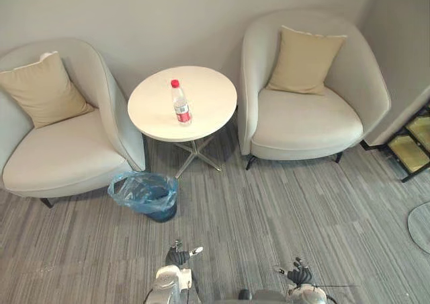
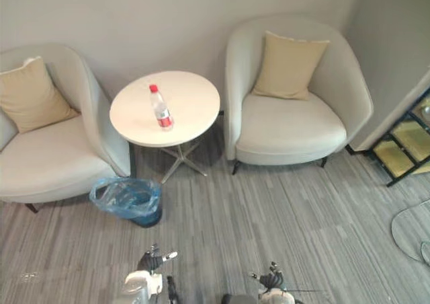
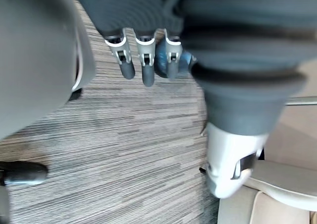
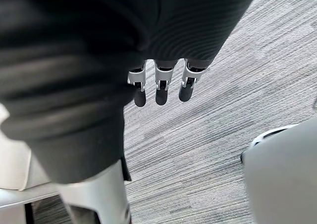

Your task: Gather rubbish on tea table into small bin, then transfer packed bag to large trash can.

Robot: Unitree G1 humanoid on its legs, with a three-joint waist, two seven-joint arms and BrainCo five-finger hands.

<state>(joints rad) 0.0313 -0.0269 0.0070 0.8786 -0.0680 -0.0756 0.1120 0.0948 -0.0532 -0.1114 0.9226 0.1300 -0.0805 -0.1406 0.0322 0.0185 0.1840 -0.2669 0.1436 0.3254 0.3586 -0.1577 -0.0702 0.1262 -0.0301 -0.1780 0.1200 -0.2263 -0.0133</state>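
A clear plastic bottle (image 1: 180, 103) with a red cap and red label stands upright near the middle of the round white tea table (image 1: 208, 119). On the carpet in front of the table's left side sits a small dark bin (image 1: 145, 195) lined with a blue plastic bag. My left hand (image 1: 178, 257) hangs low at the bottom edge, fingers relaxed and holding nothing, well short of the bin. My right hand (image 1: 299, 274) is low at the bottom right, also relaxed and empty. The left hand's fingers (image 3: 144, 60) and the right hand's fingers (image 4: 161, 87) hang over bare carpet.
Two cream armchairs flank the table, the left one (image 1: 74, 149) and the right one (image 1: 309, 119), each with a tan cushion. A dark shelf (image 1: 410, 146) with glass panels stands at the far right. Grey striped carpet stretches between me and the table.
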